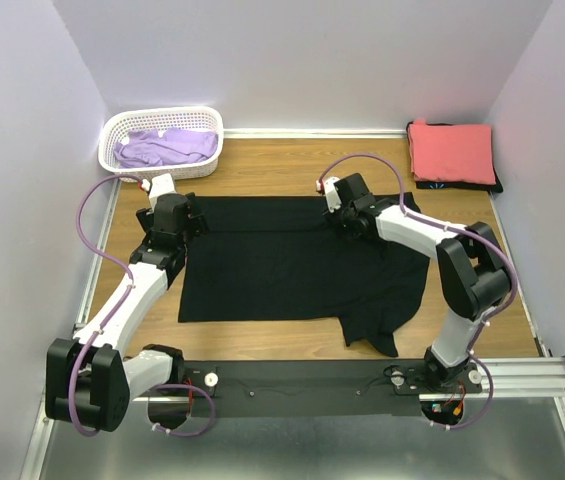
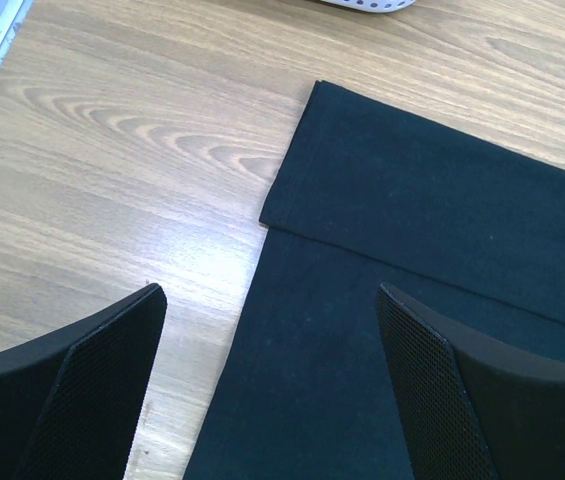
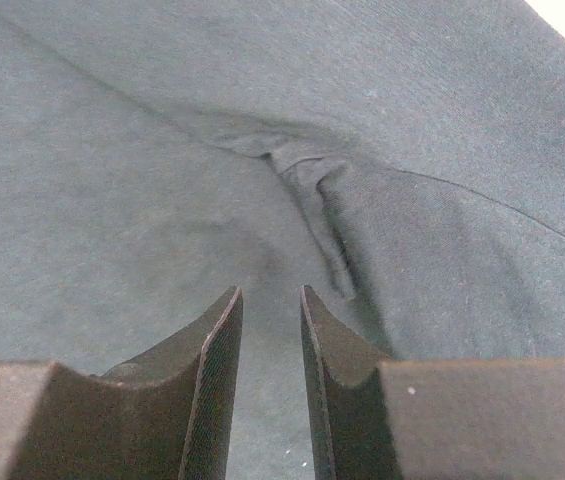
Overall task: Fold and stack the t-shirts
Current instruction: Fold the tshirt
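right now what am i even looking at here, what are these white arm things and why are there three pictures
Two robot arms are bolted to the near edge of a wooden table. The wide picture is from a camera above and behind them; the other two are from cameras on each wrist, looking past the dark fingers.

A black t-shirt lies spread on the table, its far edge folded over. The left gripper hangs wide open over the shirt's left edge, holding nothing. The right gripper has its jaws nearly together just above a wrinkle in the black cloth, with a narrow gap; nothing shows between them.

At the back left, a white basket holds a lavender shirt. At the back right, a folded coral-red shirt sits on a dark one.
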You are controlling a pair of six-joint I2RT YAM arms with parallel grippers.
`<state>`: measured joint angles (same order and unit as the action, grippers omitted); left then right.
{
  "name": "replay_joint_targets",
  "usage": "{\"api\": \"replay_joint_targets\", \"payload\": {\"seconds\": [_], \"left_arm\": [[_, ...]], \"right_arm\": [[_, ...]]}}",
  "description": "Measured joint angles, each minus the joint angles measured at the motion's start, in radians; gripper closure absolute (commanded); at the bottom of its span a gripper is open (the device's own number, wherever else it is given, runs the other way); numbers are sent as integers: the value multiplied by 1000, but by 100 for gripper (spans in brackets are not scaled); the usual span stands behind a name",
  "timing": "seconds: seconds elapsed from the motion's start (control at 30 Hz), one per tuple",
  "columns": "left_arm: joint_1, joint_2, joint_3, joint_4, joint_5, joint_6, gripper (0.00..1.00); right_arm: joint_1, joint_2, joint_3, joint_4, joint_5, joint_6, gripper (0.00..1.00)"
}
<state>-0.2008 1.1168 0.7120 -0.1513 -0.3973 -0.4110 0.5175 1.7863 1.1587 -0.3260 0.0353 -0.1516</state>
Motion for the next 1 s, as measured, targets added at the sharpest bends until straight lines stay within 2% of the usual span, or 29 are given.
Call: {"api": "replay_joint_targets", "payload": {"seconds": [0.27, 1.0], "left_arm": [[0, 1, 0, 0, 0, 0, 7], [0, 10, 0, 0, 1, 0, 7]], "right_arm": [[-2, 64, 18, -6, 63, -27, 63], [-2, 98, 48, -9, 141, -69, 66]]}}
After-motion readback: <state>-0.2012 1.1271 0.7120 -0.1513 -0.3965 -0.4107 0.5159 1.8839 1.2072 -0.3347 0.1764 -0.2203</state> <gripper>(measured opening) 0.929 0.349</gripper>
